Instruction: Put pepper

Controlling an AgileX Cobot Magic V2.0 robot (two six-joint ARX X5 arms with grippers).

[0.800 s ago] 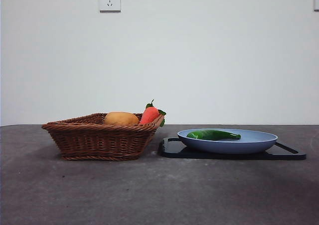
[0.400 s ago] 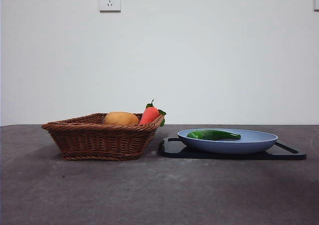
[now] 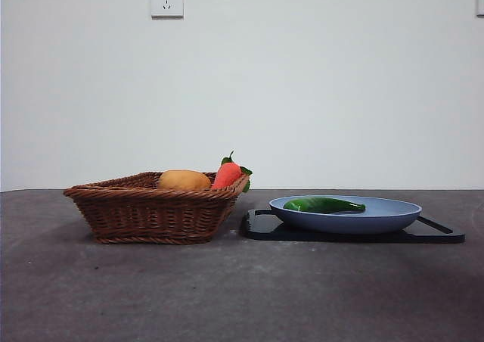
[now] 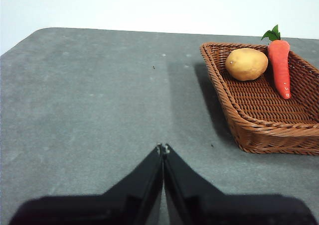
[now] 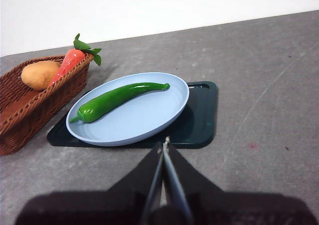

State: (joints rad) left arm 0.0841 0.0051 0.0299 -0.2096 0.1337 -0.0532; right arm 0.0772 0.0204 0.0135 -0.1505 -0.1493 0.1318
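Nothing has moved since a second ago as far as I can tell, the front view looks the same across all three shots. So the pepper (image 5: 119,99) is lying in the blue plate (image 5: 149,120), which sits on a dark tray (image 5: 202,120) to the right of the wicker basket (image 3: 151,209). Potato (image 4: 246,63) and carrot (image 4: 280,65) are in the basket, carrot leaning on the rim nearest the plate. Both arms are hanging back: the left gripper (image 4: 163,148) has its jaws pressed together over bare table left of the basket, and the right gripper (image 5: 165,144) is closed too, holding nothing, just on the near side of the plate. My read: either the pepper is already placed and we're done, or the pick hasn't started. Can't say which from this.
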